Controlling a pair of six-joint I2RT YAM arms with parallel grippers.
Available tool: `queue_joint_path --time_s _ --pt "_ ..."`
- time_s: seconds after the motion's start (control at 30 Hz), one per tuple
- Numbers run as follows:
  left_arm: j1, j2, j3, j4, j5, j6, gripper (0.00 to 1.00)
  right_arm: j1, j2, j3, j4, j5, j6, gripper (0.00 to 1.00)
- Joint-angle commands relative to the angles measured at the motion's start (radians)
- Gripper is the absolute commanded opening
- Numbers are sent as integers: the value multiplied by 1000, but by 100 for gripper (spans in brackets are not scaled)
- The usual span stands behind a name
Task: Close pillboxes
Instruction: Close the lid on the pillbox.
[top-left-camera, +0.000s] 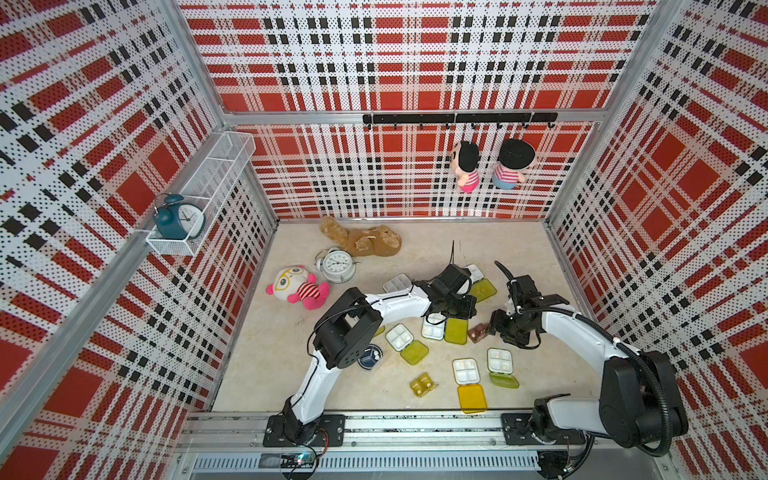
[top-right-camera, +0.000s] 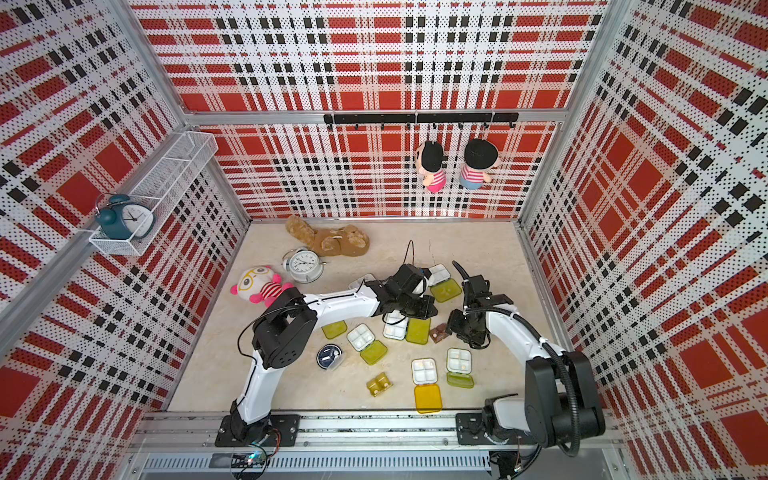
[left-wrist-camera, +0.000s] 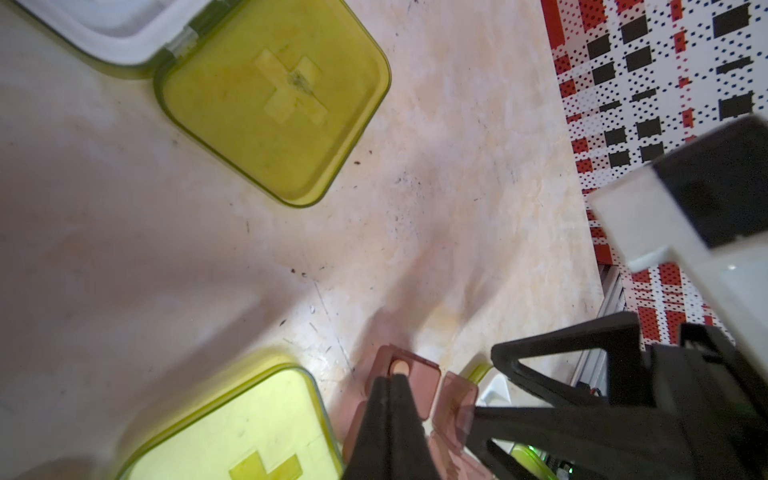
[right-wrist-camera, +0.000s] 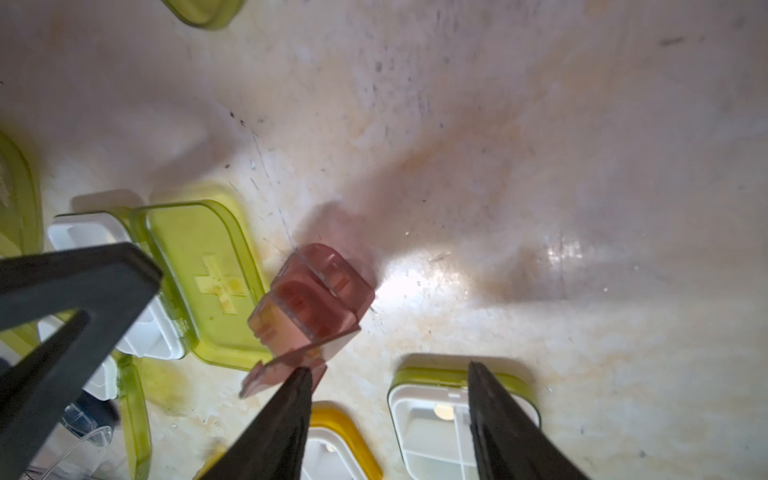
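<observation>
A small brown pillbox (top-left-camera: 477, 332) (top-right-camera: 438, 332) lies mid-table with its lid flap (right-wrist-camera: 286, 370) standing open. My left gripper (left-wrist-camera: 397, 376) (top-left-camera: 467, 313) is shut, nothing between its fingers, and its tips rest over the brown pillbox (left-wrist-camera: 419, 374) beside a pill. My right gripper (right-wrist-camera: 389, 368) (top-left-camera: 496, 328) is open, and one finger touches the brown pillbox's (right-wrist-camera: 316, 299) flap. Several lime-lidded pillboxes (top-left-camera: 399, 336) lie open around them. There is also an orange-yellow one (top-left-camera: 472, 398), an amber one (top-left-camera: 423, 384) and a round navy one (top-left-camera: 370, 356).
A white alarm clock (top-left-camera: 338, 266), a brown plush bear (top-left-camera: 365, 240) and a pink-striped plush (top-left-camera: 297, 286) lie at the back left. Two dolls (top-left-camera: 467, 166) hang on the back wall. A wire shelf (top-left-camera: 199, 195) holds a teal clock. The right wall (left-wrist-camera: 648, 83) is close.
</observation>
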Motion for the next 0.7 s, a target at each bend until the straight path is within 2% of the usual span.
queue_joint_path --time_s 0.0,0.67 --pt "5 -2 -17 1 -16 15 0 -4 7 37 -15 31 -18 63" --pt "11 -15 -44 7 -16 15 0 -5 109 22 63 19 -28 63"
